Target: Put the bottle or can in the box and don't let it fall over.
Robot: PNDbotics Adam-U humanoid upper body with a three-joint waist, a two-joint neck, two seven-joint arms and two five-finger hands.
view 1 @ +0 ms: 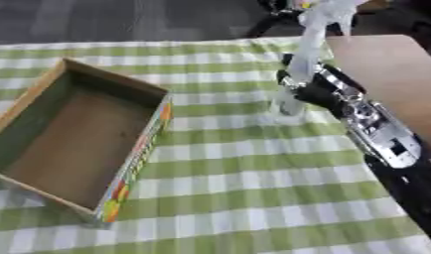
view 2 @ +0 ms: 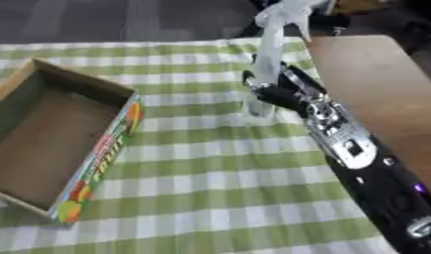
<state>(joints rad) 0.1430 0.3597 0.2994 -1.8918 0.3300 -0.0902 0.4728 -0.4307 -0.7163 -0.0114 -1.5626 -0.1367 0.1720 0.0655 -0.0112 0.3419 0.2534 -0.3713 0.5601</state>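
A tall clear bottle [view 1: 304, 59] with a pale spray-type top stands at the right of the checked cloth, leaning a little to the right. My right hand [view 1: 316, 91] comes in from the lower right and has its fingers curled round the bottle's lower part. The bottle's base [view 2: 258, 110] is at cloth level; I cannot tell whether it touches. The open cardboard box [view 1: 136, 154], brown inside with a colourful printed side wall, lies to the left, well apart from the bottle. It holds nothing. My left hand shows in no view.
A green and white checked cloth [view 1: 253, 188] covers the table. Bare brown tabletop [view 1: 393, 64] shows at the right, beyond the cloth's edge. Dark floor and dark objects lie past the far edge.
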